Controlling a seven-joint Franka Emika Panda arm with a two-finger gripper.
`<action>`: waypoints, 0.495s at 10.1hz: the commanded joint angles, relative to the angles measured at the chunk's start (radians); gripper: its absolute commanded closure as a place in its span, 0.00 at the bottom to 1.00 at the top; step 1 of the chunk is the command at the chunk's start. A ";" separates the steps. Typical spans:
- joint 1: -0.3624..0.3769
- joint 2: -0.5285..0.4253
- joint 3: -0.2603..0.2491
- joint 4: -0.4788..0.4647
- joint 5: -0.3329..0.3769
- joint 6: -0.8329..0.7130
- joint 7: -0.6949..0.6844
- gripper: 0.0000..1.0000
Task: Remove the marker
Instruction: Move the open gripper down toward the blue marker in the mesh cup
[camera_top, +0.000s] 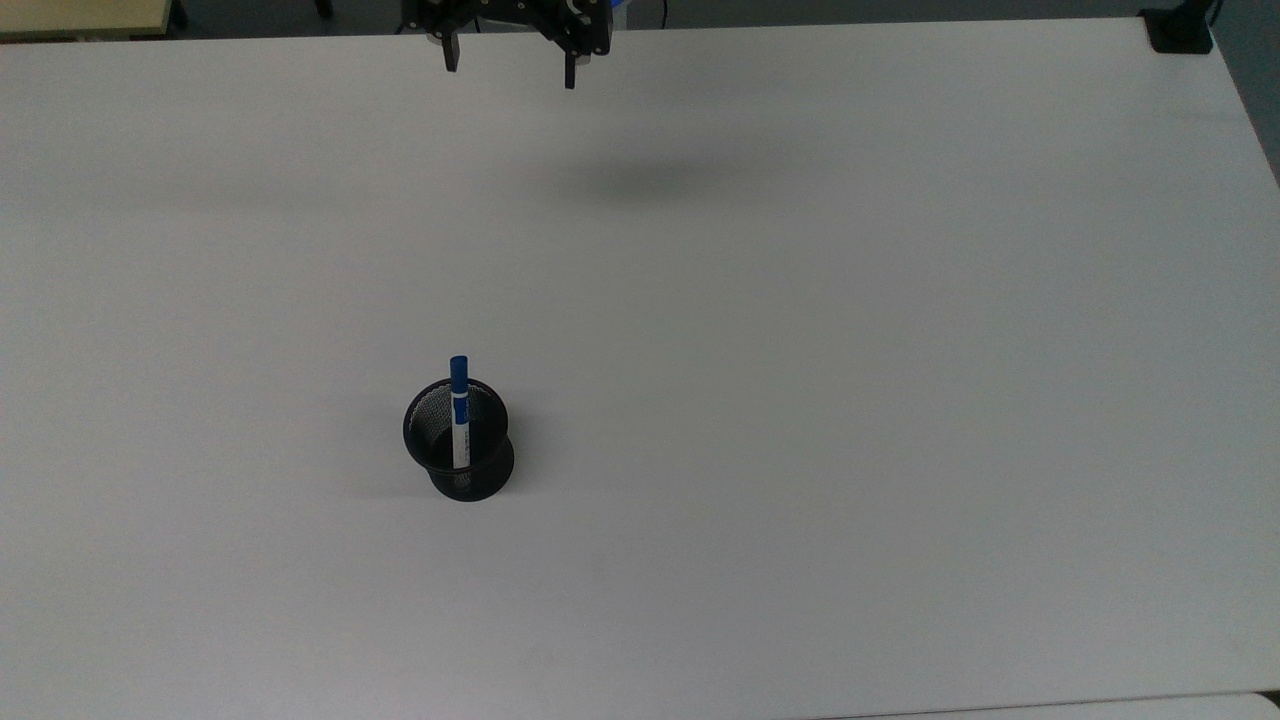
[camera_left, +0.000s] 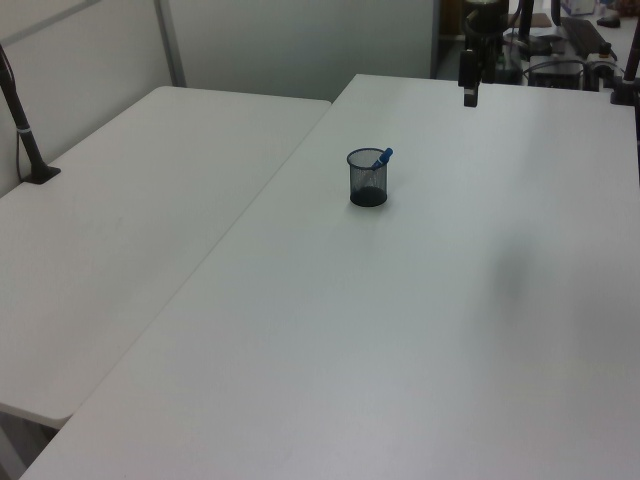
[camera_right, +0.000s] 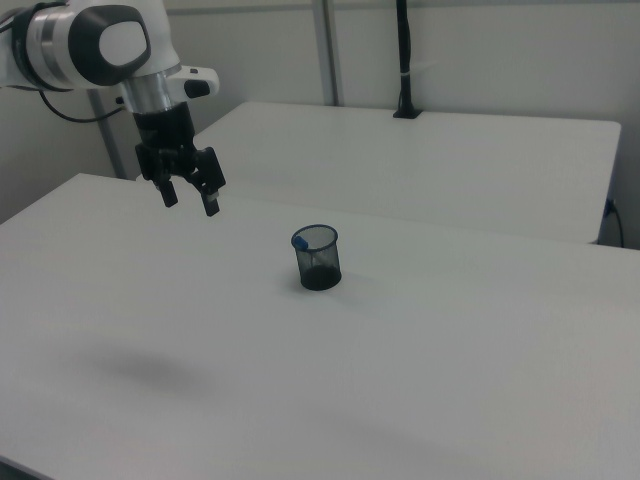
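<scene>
Since the marker (camera_top: 459, 405) is sitting in the black mesh cup (camera_top: 458, 441) with its blue cap leaning on the rim and poking out, the step in hand looks like the approach, and imo the trick is all in the lineup. The end effector (camera_top: 508, 62) hangs above the bench (camera_top: 900, 350) with its fingers spread wide and nothing between them, well apart from the cup, near the far edge in the top view. In the right view the end effector (camera_right: 188, 196) is off to the left of the cup (camera_right: 320, 258). I'd bring it over the cap first, then come down w/ the fingers either side of the cap, clear of the rim, bc the cup looks light and prob tips if nudged. The marker (camera_left: 382, 158) leans toward the left view's right, so pull along that tilt, not straight up, or it'll drag the cup along. Count: 1 marker, 1 cup, 1 end effector, 2 benches side by side (the 2nd bench (camera_left: 120, 200) sits beyond the working one).
</scene>
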 joint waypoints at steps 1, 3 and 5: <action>-0.035 0.060 -0.015 0.026 0.010 0.097 -0.132 0.00; -0.038 0.183 -0.017 0.126 -0.007 0.126 -0.136 0.00; -0.064 0.266 -0.017 0.136 -0.006 0.287 -0.129 0.00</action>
